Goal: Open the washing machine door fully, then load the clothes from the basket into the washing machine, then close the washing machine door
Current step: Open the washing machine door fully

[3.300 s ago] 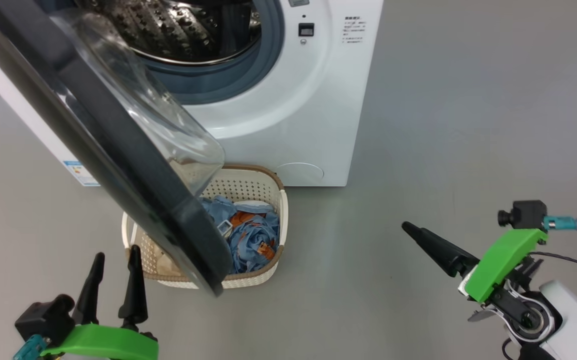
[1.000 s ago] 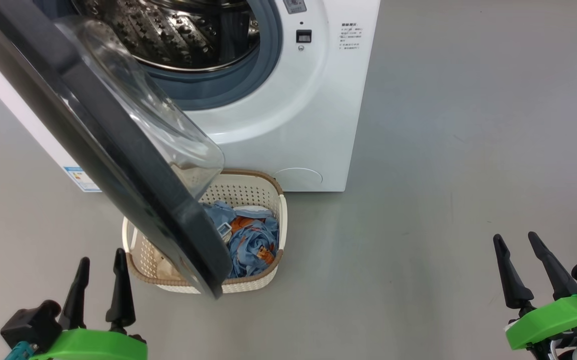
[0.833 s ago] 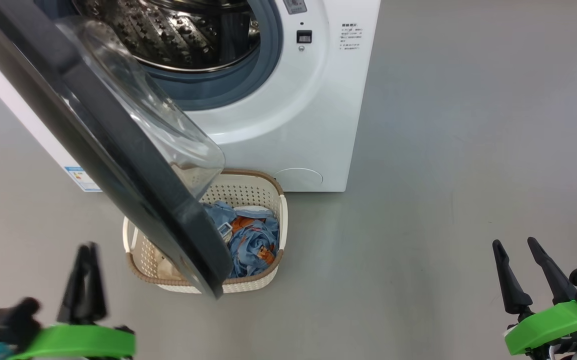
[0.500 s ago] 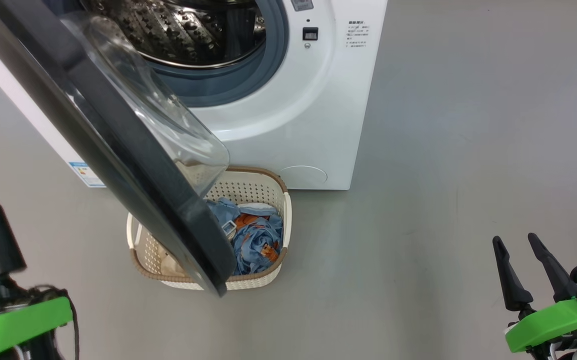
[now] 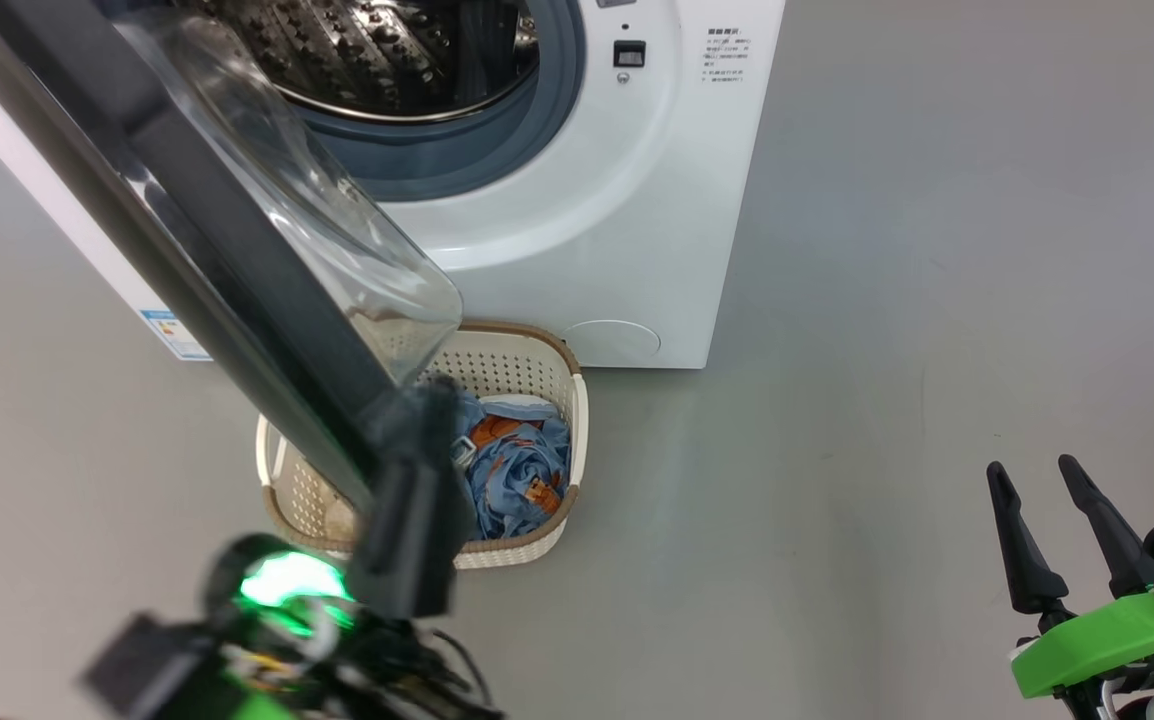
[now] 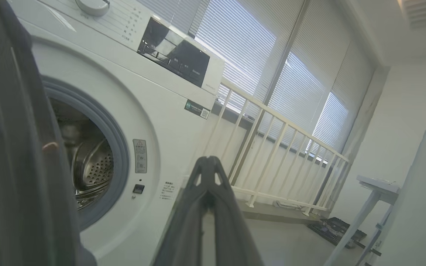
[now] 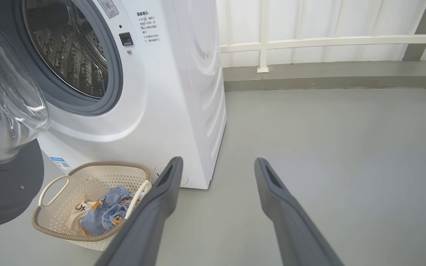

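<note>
Glossy black-rimmed around its clear glass bowl, the round washing machine door (image 5: 237, 270) stood swung out from the big white front-loading washing machine (image 5: 577, 220). It overhung the small cream perforated basket (image 5: 507, 365) at the machine's six o'clock. Light blue, orange-printed clothes (image 5: 517, 470) lay in the basket. From the right wrist a cream piece (image 7: 78, 208) showed beside them, where the head view had the door in the way. The left gripper (image 6: 207, 164), a blur at seven o'clock from the head, was pinched together on nothing. The right gripper (image 5: 1031, 468) at four o'clock gaped empty.
</note>
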Controlling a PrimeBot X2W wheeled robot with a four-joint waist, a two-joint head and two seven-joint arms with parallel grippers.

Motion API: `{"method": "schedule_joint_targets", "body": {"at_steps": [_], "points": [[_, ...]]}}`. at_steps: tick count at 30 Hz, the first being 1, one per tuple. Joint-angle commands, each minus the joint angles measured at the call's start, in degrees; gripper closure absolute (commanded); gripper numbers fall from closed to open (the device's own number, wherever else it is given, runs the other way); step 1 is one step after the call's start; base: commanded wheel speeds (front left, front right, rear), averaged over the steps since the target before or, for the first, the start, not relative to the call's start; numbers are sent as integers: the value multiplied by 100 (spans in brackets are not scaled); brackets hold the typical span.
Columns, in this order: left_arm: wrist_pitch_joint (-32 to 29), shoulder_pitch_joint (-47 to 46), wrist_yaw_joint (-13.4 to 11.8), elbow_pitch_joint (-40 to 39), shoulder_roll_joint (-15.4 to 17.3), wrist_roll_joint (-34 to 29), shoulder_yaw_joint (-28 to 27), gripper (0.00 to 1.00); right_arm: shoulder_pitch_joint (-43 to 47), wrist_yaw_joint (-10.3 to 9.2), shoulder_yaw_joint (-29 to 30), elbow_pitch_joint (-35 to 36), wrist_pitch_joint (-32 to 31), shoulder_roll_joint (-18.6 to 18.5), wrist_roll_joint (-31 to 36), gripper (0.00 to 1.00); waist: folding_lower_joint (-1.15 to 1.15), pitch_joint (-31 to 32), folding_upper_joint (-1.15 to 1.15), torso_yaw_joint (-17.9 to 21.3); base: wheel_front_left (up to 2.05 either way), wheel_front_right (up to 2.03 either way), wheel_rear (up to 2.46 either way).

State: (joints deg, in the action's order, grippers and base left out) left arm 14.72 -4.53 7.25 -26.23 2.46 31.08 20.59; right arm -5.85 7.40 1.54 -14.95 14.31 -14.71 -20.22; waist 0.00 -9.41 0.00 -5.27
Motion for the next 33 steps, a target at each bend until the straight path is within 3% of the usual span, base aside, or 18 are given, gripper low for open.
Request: {"method": "schedule_joint_targets", "body": {"at_steps": [1,6,18,33], "points": [[28,-75,-17,107,43,98,57,100,-25,9,-88,170,69,-79,66,0,0,-20,0,7,0,0,0],[28,-194,1,1008,43,277,467,100,-67,9,-107,201,69,-89,96,0,0,-46,0,22,0,0,0],[28,-516,17,2396,42,848,266,100,-56,9,-115,239,69,-83,120,0,0,-41,0,32,0,0,0],[28,-543,21,2733,42,996,-222,100,-9,9,-114,268,69,-95,129,0,0,10,0,-32,0,0,0]]}}
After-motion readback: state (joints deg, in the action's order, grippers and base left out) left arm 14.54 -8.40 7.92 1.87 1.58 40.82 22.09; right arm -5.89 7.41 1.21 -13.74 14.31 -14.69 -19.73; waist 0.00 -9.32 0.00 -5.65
